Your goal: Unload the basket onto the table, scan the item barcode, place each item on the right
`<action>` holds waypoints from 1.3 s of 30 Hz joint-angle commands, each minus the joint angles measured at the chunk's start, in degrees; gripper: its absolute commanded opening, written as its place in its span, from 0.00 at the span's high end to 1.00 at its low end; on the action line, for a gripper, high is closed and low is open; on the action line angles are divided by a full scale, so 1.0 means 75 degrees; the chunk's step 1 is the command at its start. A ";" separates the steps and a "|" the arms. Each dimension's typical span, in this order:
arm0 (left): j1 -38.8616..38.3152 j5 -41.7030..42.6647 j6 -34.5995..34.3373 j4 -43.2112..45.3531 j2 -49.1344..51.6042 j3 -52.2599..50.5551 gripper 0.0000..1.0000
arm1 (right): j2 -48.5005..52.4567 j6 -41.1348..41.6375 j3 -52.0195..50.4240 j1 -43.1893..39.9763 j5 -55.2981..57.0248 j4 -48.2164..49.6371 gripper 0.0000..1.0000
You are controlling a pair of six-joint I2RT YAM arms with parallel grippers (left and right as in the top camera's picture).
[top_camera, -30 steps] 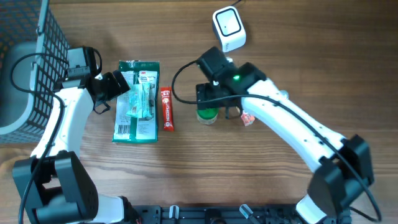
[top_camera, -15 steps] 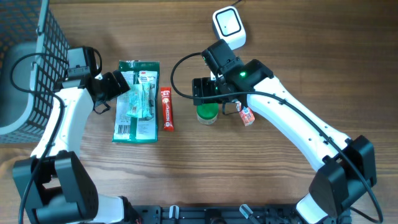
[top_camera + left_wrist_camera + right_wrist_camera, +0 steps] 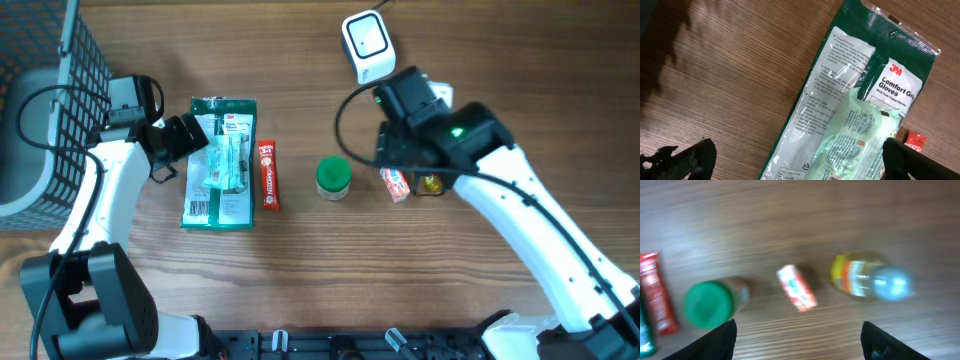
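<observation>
Since a second ago the right arm has swung off the jar (image 3: 333, 178) toward the right edge of the table (image 3: 300, 290). The right gripper (image 3: 800, 341) hangs above the packet (image 3: 797, 294) and the bottle (image 3: 867, 277). Its jaws stand wide apart with nothing between them, clear of both things. The jar, green lid up, stands free near the middle of the table, with the packet just to its right and the bottle beyond that. The wrist view is blurred, so no barcode can be made out. The scanner (image 3: 367, 45) sits near the far edge, apart from all three.

Nothing on the left side has shifted. The left gripper (image 3: 800, 167) is also spread open and empty, over the left part of the gloves pack (image 3: 222, 160), which lies flat left of the middle. A red tube (image 3: 268, 175) lies along the pack's right side. The basket (image 3: 60, 90) fills the far left corner.
</observation>
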 commanded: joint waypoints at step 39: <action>0.0029 0.0061 -0.0044 0.0020 -0.0160 0.0070 0.00 | 0.0938 -0.2314 -0.0020 -0.1827 -0.0379 -0.0289 0.20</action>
